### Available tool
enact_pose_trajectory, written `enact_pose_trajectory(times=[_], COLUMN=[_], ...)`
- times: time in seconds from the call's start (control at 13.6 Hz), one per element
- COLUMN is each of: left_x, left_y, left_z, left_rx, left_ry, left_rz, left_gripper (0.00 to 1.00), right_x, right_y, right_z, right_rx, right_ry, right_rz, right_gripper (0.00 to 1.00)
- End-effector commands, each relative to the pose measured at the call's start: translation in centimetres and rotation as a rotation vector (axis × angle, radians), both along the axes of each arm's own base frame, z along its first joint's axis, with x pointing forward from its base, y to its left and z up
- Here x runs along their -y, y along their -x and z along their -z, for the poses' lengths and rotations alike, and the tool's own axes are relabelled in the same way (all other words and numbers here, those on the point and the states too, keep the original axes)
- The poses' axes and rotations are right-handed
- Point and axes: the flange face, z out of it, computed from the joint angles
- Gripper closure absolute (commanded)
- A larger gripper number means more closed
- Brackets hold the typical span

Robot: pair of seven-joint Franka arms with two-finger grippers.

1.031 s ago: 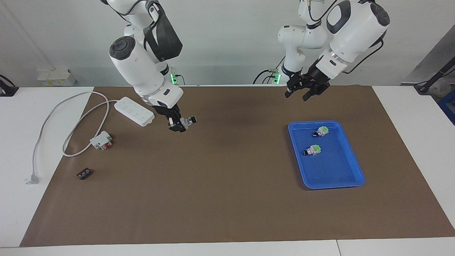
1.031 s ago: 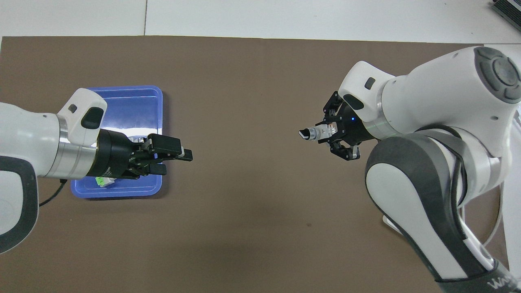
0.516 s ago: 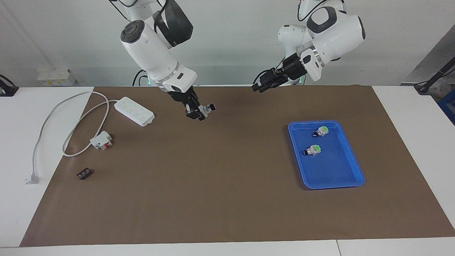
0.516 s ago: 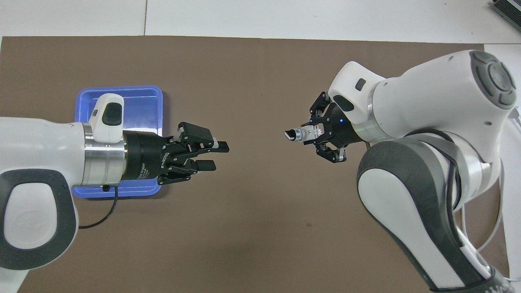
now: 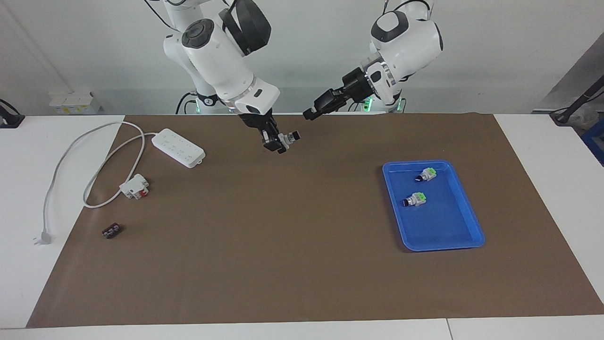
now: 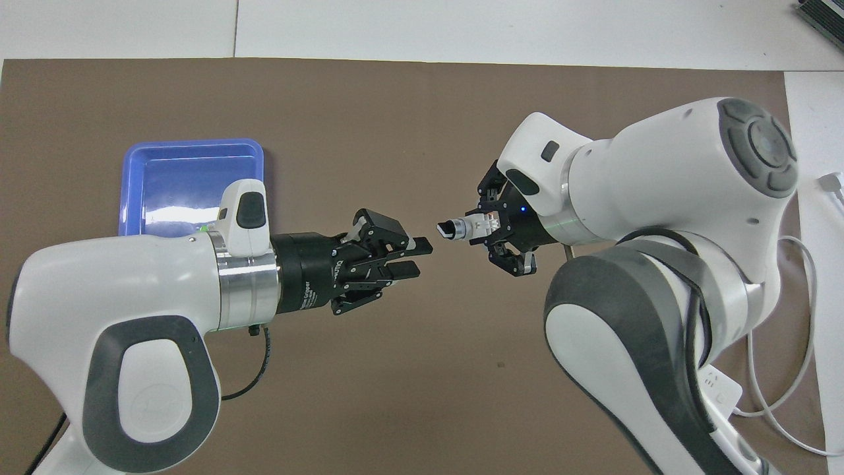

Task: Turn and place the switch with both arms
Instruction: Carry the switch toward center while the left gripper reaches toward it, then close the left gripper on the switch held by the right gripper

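Switch sits up in the air over the middle of the brown mat, pinched tight by your right gripper. Its black knob points at your left gripper, half open, so it can grab and turn it.

table: white, under a brown mat
mat, right: blue tray
mat, left: power strip, breaker, small dark block
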Motion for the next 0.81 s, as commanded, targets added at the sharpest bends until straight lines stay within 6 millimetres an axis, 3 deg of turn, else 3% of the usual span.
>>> enact_pose_trajectory(times=[0.0,0.44,0.74], left_x=[-0.6,1.0,1.4], left_y=[0.2,-0.1,-0.2], left_z=[0.3,2.1,1.8], left_rx=[-0.015,-0.038,-0.046], left_ry=[0.034,0.074,0.097], left_rz=[-0.056,-0.129,-0.136], left_gripper=[0.62,0.63,0.64], right_x=[0.4,0.7,0.7], right_y=[0.2,0.8,0.9], right_z=[-0.4,-1.8,-1.7], right_rx=[0.001,-0.001,0.002], right_ry=[-0.012,-0.073,-0.074], right_rz=[0.021,0.033,0.024], right_gripper=[1.00,1.00,1.00])
